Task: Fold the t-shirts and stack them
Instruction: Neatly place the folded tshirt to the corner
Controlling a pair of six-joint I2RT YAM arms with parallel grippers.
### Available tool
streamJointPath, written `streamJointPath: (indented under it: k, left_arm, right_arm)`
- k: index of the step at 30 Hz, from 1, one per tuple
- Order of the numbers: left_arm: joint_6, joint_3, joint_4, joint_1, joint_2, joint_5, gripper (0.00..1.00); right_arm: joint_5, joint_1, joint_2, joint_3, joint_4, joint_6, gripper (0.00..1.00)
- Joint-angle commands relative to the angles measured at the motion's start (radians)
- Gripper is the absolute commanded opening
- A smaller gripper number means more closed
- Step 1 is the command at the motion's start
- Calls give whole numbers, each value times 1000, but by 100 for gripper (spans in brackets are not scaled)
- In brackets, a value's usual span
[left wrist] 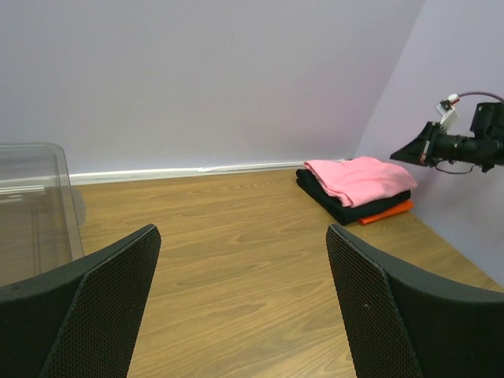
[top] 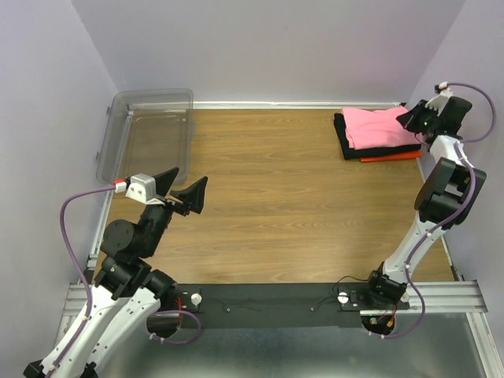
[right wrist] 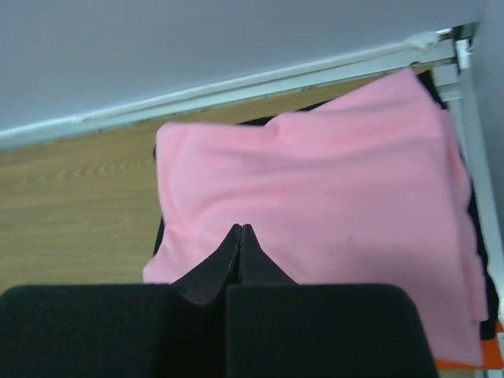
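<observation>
A: Position of pink shirt (top: 379,126) relative to right pincer (top: 416,118)?

B: Just under and ahead of the tips, topmost on the pile in the far right corner of the table (top: 268,181). In the left wrist view, seemingly clear of the cloth, beside the pile's right edge.

A: State of right pincer?

B: Fully shut, tips pressed flat together, gripping nothing.

A: And left pincer (top: 189,179)?

B: Spread wide, gripping nothing. Poised over the left side of the table, near the bin (top: 153,94), well apart from the pile.

A: Differences between views?

B: From above: whole layout, with both arms, and pile and bin toward opposite far corners. From the left wrist: pile seen side-on, layers readable as pink over black shirt (left wrist: 339,206) over orange shirt (left wrist: 390,211), with right pincer in profile next to it. From the right wrist: closed tips against pink cloth filling most of the frame, only slivers of black and orange at the edges, bin and left pincer outside the frame.

A: Count of each item?

B: Shirts: three, namely one pink, one black, one orange, all folded and stacked. Bins: one, clear plastic. Pincers: two.
</observation>
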Motion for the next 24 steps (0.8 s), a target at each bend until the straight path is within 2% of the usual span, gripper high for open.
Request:
streamJointPath:
  k: [1, 6, 14, 19, 21, 22, 24]
  left_arm:
    - [9, -10, 3, 5, 2, 23, 94]
    - [9, -11, 1, 5, -4, 25, 94]
    - [12, -10, 7, 5, 5, 46, 94]
    - [10, -11, 7, 5, -8, 48, 94]
    - [10, -11, 7, 7, -11, 46, 94]
    - [10, -11, 9, 5, -10, 48, 94]
    - [10, -11, 9, 5, -8, 48, 94]
  right_arm:
    - [137, -6, 123, 82, 7, 137, 0]
    - [187, -6, 143, 37, -25, 94, 0]
    - [314, -6, 79, -79, -40, 8, 0]
    - [292, -7, 70, -89, -40, -1, 1]
    - [209, -7, 59, -87, -40, -26, 7]
    - [163, -7, 50, -79, -40, -38, 16]
    - [30, -7, 33, -67, -40, -40, 23]
